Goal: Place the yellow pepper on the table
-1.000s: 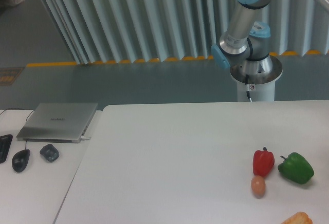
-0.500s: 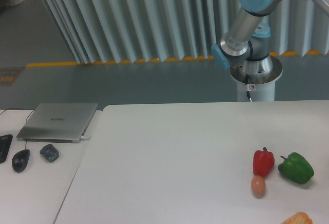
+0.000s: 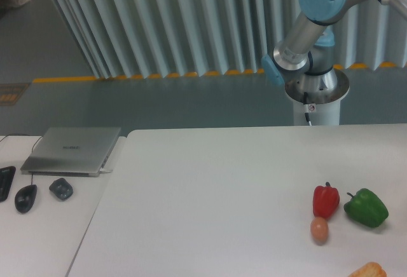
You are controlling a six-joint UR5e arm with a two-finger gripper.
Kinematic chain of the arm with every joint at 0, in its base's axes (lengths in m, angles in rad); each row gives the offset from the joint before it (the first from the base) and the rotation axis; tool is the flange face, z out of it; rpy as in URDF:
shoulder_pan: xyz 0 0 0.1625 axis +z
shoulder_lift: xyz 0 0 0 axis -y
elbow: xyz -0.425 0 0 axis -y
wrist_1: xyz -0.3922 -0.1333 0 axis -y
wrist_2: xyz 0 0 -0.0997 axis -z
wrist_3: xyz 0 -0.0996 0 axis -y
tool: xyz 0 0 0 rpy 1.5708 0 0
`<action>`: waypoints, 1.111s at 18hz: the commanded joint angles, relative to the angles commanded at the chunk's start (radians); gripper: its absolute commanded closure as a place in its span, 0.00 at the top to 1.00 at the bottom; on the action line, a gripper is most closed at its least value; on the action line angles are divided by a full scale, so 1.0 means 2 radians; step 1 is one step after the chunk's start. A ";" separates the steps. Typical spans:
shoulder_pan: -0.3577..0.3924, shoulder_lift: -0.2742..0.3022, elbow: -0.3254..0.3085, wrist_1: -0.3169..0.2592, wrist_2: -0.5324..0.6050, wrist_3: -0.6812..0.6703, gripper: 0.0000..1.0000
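Though the job calls for a yellow pepper, can't spot one anywhere in this shot, so no telling where it sits. Just the big white table with a small cluster near its right side: a red pepper lying on its side, a green pepper just beside it on the right, a tan egg right below the red one, nearly touching. An orange lumpy thing peeking in at the bottom edge. Over on the left, a narrower desk with a closed laptop, a dark mouse and a small grey gadget. Behind the table, the arm on its pedestal, running up out of frame at top right. Claw out of frame too, so can't tell how wide it is or whether it's got anything.
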 joint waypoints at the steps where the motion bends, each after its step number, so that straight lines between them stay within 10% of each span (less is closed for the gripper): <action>1: 0.001 -0.005 0.003 0.000 0.001 0.000 1.00; 20: 0.016 -0.021 0.013 0.002 0.000 0.008 1.00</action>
